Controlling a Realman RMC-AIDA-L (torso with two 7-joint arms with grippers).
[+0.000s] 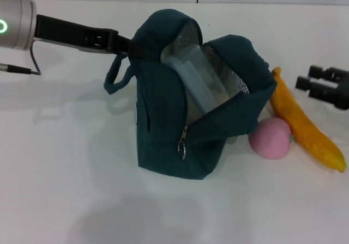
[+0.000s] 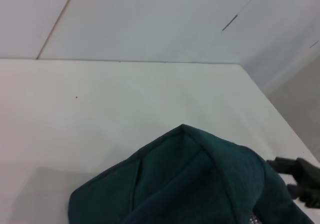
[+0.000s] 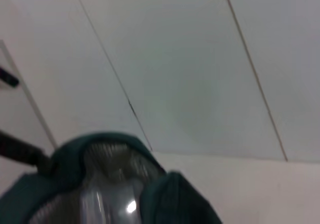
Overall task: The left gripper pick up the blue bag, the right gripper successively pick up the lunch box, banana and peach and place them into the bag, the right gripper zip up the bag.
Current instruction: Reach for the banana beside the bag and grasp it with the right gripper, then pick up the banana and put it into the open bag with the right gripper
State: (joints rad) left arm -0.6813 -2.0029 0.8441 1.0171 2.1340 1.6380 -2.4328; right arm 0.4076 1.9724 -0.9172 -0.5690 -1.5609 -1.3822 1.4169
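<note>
On the white table (image 1: 82, 200), centre: the bag (image 1: 163, 129) stands upright, mouth unzipped, with the lunch box (image 1: 199, 80) slanting inside against the foil lining. Left gripper (image 1: 124, 44), fingers clamped on the bag's top edge. Right gripper (image 1: 311, 80), at the right edge, fingers apart and holding nothing. Peach (image 1: 270, 138) and banana (image 1: 305, 125) lie just right of the bag, touching each other.
</note>
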